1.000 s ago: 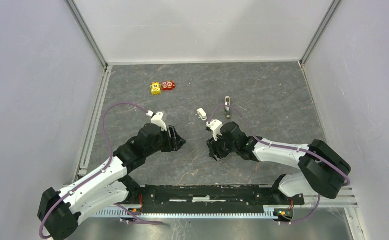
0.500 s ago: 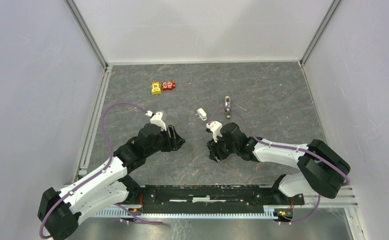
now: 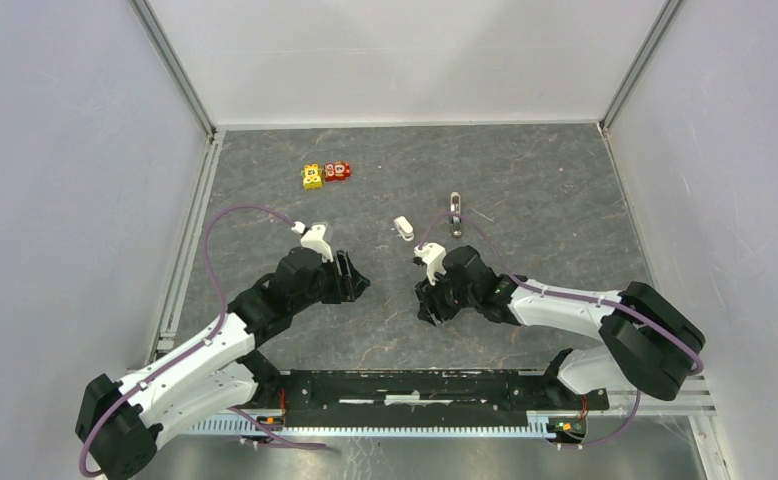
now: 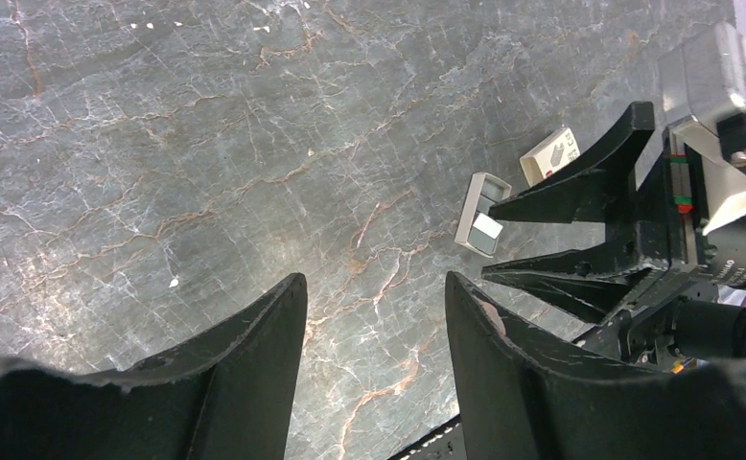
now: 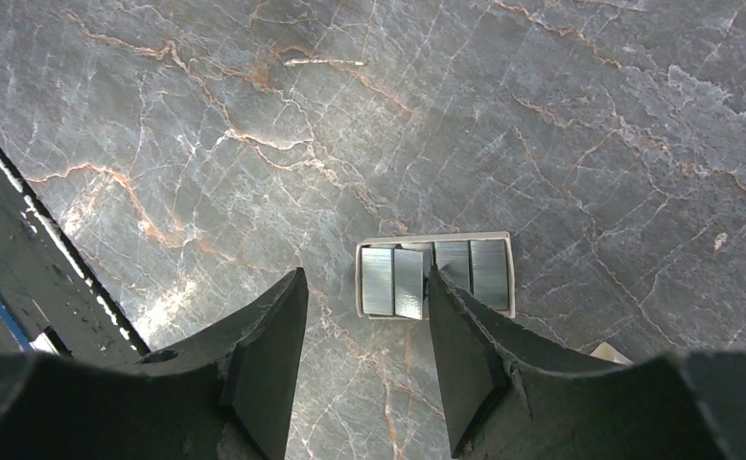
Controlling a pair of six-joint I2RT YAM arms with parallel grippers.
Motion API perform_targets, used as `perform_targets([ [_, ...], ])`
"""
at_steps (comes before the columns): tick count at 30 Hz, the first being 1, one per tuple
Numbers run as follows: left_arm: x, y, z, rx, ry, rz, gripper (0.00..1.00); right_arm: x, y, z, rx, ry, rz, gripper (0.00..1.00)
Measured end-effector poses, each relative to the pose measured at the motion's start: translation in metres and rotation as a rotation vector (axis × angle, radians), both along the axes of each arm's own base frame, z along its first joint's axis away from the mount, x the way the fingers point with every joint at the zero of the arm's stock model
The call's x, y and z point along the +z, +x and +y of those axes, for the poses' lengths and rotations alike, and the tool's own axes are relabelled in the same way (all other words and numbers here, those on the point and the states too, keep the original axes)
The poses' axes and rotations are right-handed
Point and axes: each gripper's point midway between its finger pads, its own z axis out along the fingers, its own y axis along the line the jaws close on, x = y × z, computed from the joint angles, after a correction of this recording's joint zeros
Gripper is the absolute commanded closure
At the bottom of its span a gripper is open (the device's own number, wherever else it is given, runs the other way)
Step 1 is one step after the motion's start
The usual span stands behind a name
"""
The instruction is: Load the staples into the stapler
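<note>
A small open tray of staple strips lies on the stone table, just past my right gripper's fingertips and partly behind its right finger. That gripper is open and empty, low over the table. The tray also shows in the left wrist view, in front of the right gripper's fingers. A small grey and cream thing, probably the stapler, lies farther back, beyond the right gripper. My left gripper is open and empty, to the left of the right one.
A small white box lies just behind the right gripper and shows in the left wrist view. Yellow and red toy blocks sit at the back left. Walls close the table on three sides.
</note>
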Motion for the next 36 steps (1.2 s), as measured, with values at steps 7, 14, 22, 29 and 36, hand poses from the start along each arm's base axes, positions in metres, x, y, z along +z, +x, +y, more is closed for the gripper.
perform_targets([
  [7, -0.006, 0.0, 0.001, 0.011, 0.011, 0.016, 0.39, 0.009, -0.007, 0.003, 0.019, 0.05, 0.004, 0.46],
  [14, -0.01, 0.0, 0.001, 0.017, 0.012, 0.033, 0.4, 0.016, -0.018, 0.012, 0.052, 0.121, 0.045, 0.49],
  [22, -0.013, -0.001, 0.003, 0.03, 0.01, 0.042, 0.4, 0.02, -0.004, 0.004, -0.01, 0.087, -0.016, 0.54],
  [29, -0.014, -0.001, 0.004, 0.038, 0.01, 0.04, 0.4, 0.019, 0.014, -0.007, -0.052, -0.006, -0.081, 0.61],
  [36, -0.013, -0.001, 0.005, 0.039, 0.008, 0.037, 0.39, 0.008, 0.017, -0.014, -0.054, -0.073, -0.086, 0.62],
])
